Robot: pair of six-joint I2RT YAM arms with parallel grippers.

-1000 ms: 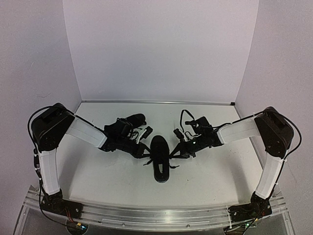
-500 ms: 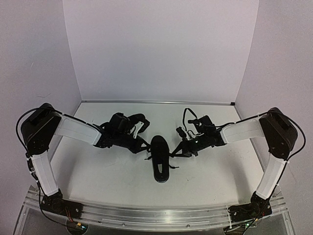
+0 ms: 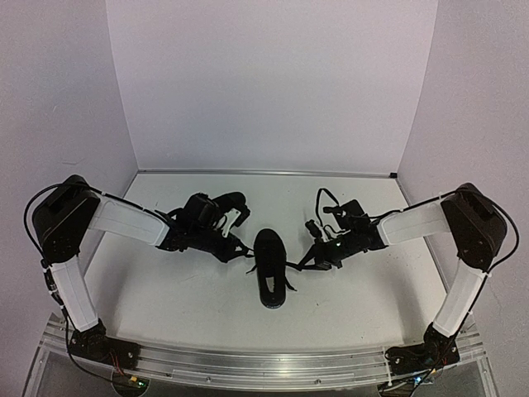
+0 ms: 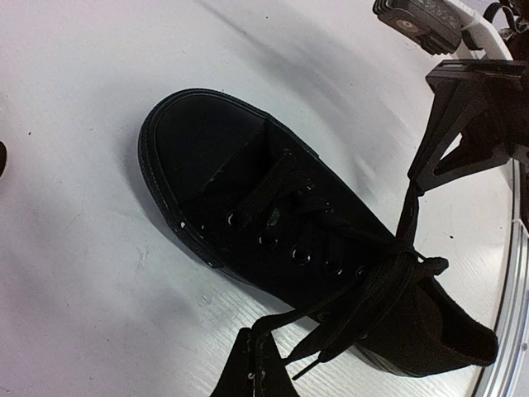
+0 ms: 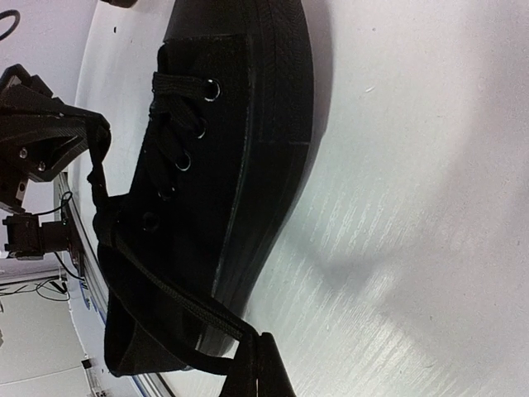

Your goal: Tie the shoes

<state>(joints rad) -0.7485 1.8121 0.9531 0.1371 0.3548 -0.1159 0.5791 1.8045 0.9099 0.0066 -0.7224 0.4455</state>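
One black shoe [image 3: 270,269] lies mid-table, toe toward the back edge. It also shows in the left wrist view [image 4: 273,223] and the right wrist view [image 5: 223,149]. My left gripper [image 3: 240,246] sits just left of it, shut on a lace loop [image 4: 331,318] at its fingertips [image 4: 248,372]. My right gripper [image 3: 305,260] sits just right of it, shut on the other lace loop [image 5: 178,302] at its fingertips [image 5: 269,372]. The laces cross in a knot [image 4: 397,252] over the shoe's throat. The second black shoe [image 3: 231,200] lies behind my left arm, partly hidden.
White table with white walls at the back and both sides. An aluminium rail [image 3: 264,364] runs along the near edge, between the arm bases. Cables loop above the right wrist [image 3: 321,198].
Both grippers have stayed at the shoe's sides, moving slightly apart with the lace loops drawn out between them. The left arm's elbow has swung back to the left.
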